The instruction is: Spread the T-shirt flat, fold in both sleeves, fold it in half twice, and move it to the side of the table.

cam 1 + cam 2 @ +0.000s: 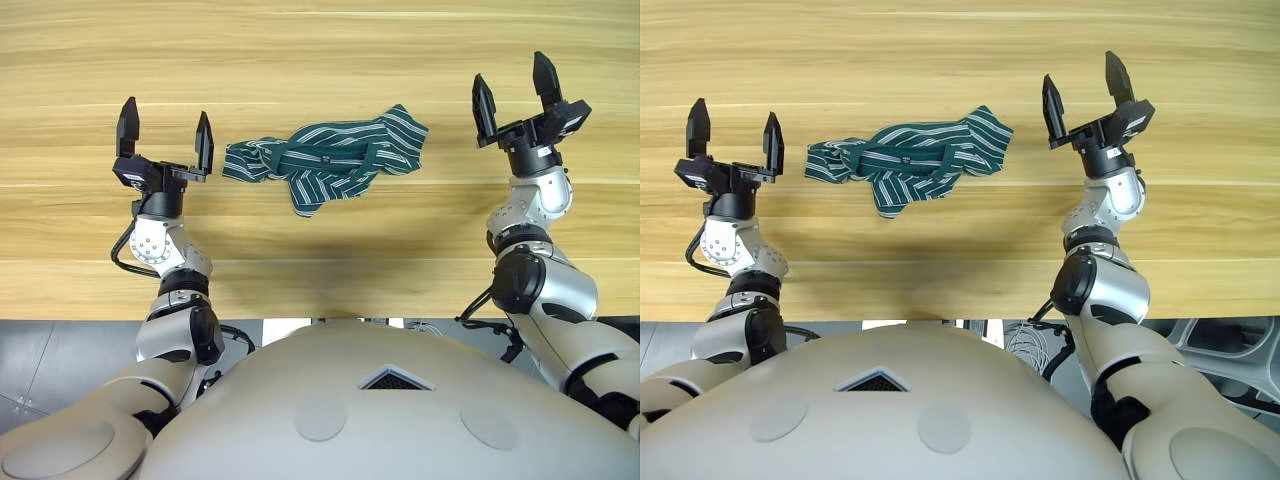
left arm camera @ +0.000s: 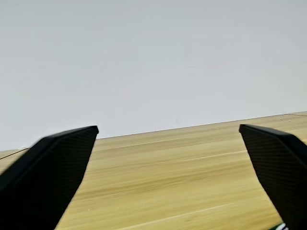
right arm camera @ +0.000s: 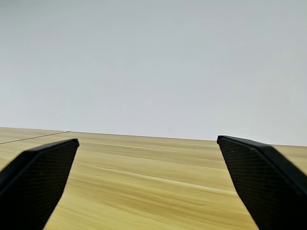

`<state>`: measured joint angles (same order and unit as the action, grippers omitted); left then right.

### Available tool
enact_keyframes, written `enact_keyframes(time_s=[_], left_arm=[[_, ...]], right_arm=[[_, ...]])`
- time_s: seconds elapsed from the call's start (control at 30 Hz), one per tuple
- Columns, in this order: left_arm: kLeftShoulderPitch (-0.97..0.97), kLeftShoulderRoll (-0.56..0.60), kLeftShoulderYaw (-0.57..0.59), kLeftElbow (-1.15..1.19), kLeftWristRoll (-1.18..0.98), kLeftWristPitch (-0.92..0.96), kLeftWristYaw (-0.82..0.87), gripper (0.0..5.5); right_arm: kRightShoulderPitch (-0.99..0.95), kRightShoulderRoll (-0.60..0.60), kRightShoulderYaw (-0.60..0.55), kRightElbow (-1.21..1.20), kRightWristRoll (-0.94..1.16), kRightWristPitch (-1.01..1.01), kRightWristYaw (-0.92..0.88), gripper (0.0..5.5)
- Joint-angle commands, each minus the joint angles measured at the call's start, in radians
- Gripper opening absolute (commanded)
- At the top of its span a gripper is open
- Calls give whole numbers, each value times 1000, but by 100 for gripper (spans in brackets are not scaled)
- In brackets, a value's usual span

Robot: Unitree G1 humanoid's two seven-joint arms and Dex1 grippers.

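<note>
A green T-shirt with white stripes (image 1: 325, 155) lies crumpled in a bunch on the wooden table (image 1: 320, 50), between my two arms. My left gripper (image 1: 165, 125) is held up just left of the shirt's left end, open and holding nothing. My right gripper (image 1: 515, 85) is raised to the right of the shirt, a short gap away, open and holding nothing. In the left wrist view the black fingertips (image 2: 48, 177) stand wide apart over the tabletop. The right wrist view shows its fingertips (image 3: 261, 177) wide apart too.
The wooden table (image 1: 960, 250) stretches wide on all sides of the shirt, with its near edge (image 1: 320, 318) just in front of my body. A plain pale wall (image 2: 153, 62) stands behind the table's far edge.
</note>
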<state>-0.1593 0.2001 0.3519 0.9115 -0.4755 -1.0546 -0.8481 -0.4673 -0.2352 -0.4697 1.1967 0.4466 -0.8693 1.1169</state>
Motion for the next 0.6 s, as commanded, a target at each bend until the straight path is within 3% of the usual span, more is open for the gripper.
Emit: enact_keyframes(time_s=[0.03,0.6], left_arm=[[-7,9,-2,9,14,0,3,538],[-7,7,-7,23,22,0,-4,538]], right_arm=[[-5,-6,1,-6,1,10,4,540],[3,-1,15,-4,-8,28,37,540]])
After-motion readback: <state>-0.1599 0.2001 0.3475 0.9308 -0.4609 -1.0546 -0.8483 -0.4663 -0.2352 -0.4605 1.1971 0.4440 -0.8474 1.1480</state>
